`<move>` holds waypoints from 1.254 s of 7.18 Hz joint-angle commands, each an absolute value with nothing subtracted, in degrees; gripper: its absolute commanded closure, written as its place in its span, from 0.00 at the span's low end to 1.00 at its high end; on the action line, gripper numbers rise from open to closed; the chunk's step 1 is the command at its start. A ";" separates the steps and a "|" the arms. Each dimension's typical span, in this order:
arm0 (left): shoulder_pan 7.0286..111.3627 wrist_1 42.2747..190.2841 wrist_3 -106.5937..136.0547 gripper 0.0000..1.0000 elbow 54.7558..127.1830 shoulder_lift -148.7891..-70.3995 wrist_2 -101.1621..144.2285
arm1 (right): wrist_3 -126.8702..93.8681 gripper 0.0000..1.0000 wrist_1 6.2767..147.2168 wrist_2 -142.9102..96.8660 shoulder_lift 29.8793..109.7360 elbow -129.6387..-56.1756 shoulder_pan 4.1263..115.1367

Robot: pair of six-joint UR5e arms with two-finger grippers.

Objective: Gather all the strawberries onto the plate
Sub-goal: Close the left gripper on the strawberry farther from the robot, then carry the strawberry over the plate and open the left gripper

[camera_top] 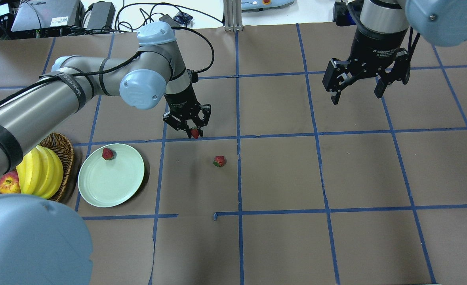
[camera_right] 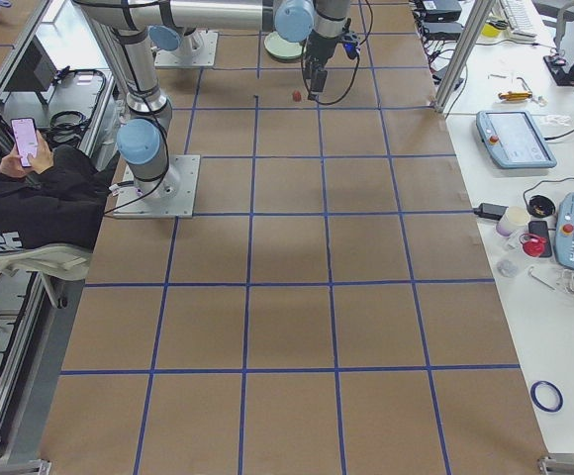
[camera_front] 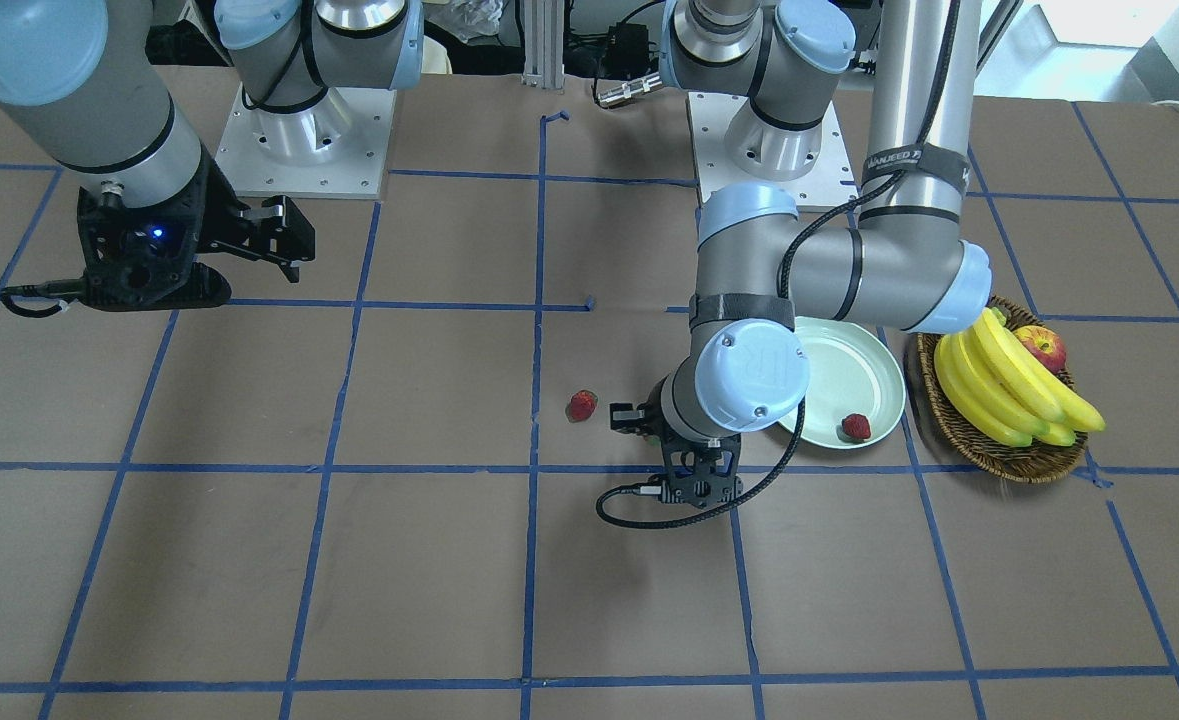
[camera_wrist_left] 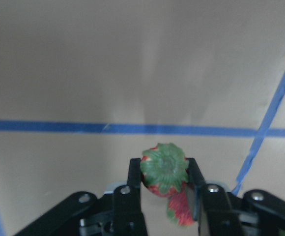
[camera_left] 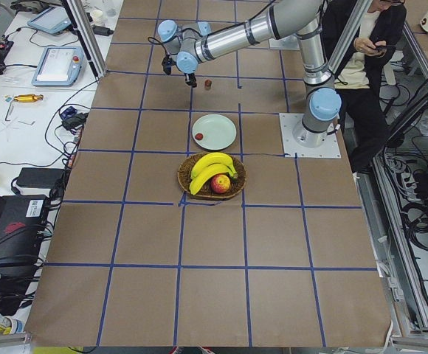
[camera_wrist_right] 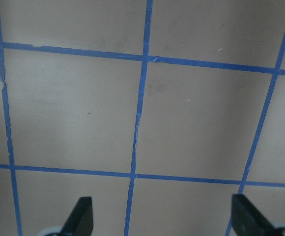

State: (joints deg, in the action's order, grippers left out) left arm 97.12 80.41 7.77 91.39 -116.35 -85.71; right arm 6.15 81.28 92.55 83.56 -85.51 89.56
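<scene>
Brown paper-covered bench w/ blue tape grid; cables & electronics run along the top edge of the overhead view. The left arm comes in from frame left and ends centre-left. The left jaws are clamped on the held strawberry, right at a horizontal tape line. In the left wrist view the berry sits pinched btwn two black fingers, green cap facing the cam. It is lifted off the bench.

The loose strawberry lies on bare paper a bit lower right of the held one, near the vertical centre tape. In the front-facing view it is at mid-frame.

The plate, pale mint & round, sits lower left in the overhead view. The plated strawberry is inside it near the top rim. Left of the plate, at the frame edge, is a wicker basket w/ bananas & an apple.

The right arm is at upper right. The right jaws are spread wide & grip nothing, over bare bench. In the right wrist view the two fingertips sit at the bottom corners, w/ only the tape grid btwn them.
</scene>
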 commanded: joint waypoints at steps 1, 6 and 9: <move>92.32 88.65 -1.19 1.00 92.63 -114.18 -95.06 | 6.15 0.00 81.21 92.55 83.58 -85.52 89.56; 83.85 88.86 -13.36 0.62 100.72 -115.57 -105.12 | 6.15 0.00 81.30 92.55 83.58 -85.61 89.65; 84.11 86.85 -13.10 0.07 99.15 -114.36 -104.16 | 6.15 0.00 81.21 92.64 83.58 -85.61 89.65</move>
